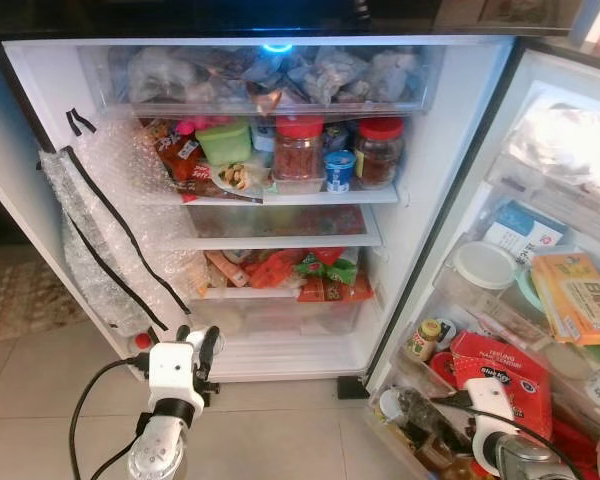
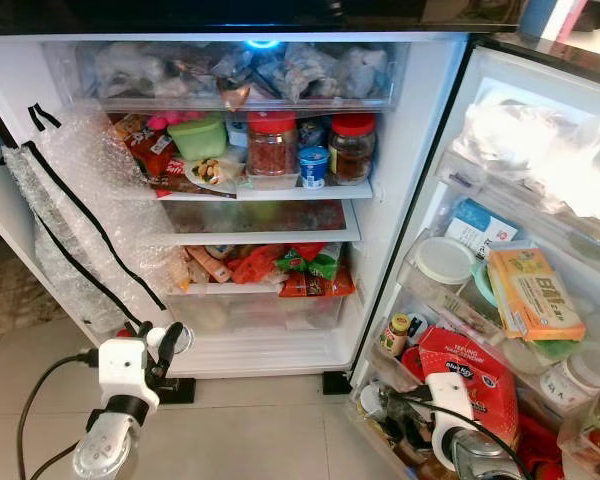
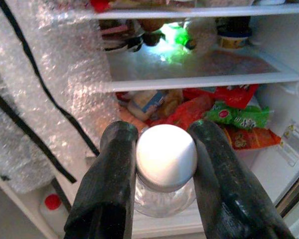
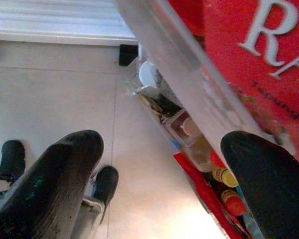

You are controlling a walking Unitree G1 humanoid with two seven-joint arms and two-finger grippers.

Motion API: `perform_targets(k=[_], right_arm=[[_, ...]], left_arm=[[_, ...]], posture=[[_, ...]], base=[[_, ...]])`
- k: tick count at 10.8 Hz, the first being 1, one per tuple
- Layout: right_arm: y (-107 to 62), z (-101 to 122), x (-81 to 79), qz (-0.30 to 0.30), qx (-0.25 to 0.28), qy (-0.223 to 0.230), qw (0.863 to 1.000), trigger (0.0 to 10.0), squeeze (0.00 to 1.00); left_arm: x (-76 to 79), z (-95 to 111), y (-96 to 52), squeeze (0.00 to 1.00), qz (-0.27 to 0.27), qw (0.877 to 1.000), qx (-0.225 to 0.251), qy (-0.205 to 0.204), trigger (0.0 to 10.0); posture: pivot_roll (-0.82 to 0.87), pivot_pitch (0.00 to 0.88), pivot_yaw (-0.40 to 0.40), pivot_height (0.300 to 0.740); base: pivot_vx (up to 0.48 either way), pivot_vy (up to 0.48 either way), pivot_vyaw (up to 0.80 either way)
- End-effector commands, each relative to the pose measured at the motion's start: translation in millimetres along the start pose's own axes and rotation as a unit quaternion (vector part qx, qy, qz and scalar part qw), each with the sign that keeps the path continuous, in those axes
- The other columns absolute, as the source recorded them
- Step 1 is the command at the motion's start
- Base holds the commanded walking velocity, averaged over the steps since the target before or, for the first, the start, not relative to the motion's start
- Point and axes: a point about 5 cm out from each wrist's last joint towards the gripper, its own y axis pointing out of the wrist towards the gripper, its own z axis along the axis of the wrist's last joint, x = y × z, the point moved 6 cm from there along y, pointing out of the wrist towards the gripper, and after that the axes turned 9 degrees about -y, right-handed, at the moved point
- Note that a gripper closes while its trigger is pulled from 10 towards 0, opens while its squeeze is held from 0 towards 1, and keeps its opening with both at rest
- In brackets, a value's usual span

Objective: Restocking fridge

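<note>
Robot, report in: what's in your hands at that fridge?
Left gripper shut on white-capped bottle, low before fridge. Right gripper open, empty, by door bins. Bubble wrap hangs along fridge's left side.

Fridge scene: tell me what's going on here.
The robot stands at the open fridge, restocking it. Its left hand is shut on a clear bottle with a white cap, held low in front of the bottom shelves, not yet set down. Its right hand is open and holds nothing, down beside the lower door racks by a red packet. The shelves already carry red-lidded jars and snack bags.
</note>
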Motion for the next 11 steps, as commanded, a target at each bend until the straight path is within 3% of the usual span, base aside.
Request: perform_targets(k=[1, 2, 6, 8, 11], right_arm=[[-1.4, 0, 4.8, -0.008, 0.006, 0.001, 1.000, 10.0, 0.00], [-1.6, 0, 3.5, 0.001, 0.003, -0.030, 1.000, 10.0, 0.00], [-0.8, 2, -3.7, 0.026, -0.003, -0.092, 0.995, 10.0, 0.00], [-0.3, 1, -6.6, 0.033, -0.007, -0.093, 0.995, 10.0, 0.00], [-0.3, 0, -3.9, 0.021, -0.008, -0.066, 0.998, 10.0, 0.00]], left_arm=[[3.4, 10, 7.1, 0.00, -0.009, 1.000, 0.013, 0.007, 10.0], [4.4, 16, 13.1, 0.00, -0.011, 1.000, 0.018, 0.008, 10.0], [2.1, 9, 9.7, 0.00, -0.010, 1.000, 0.006, 0.002, 10.0], [8.0, 14, 16.9, 0.00, -0.021, 1.000, 0.007, 0.000, 10.0], [11.0, 12, 15.9, 0.00, -0.030, 1.000, 0.002, 0.005, 10.0]], posture=[[0.02, 0.000, -0.024, 0.740], [0.02, 0.000, -0.023, 0.740], [0.00, 0.000, -0.007, 0.740], [0.00, 0.000, 0.001, 0.740], [0.00, 0.000, 0.003, 0.740]], base=[[0.000, 0.000, 0.00], [0.000, 0.000, 0.63], [0.000, 0.000, 0.54], [0.000, 0.000, 0.00], [0.000, 0.000, 0.00]])
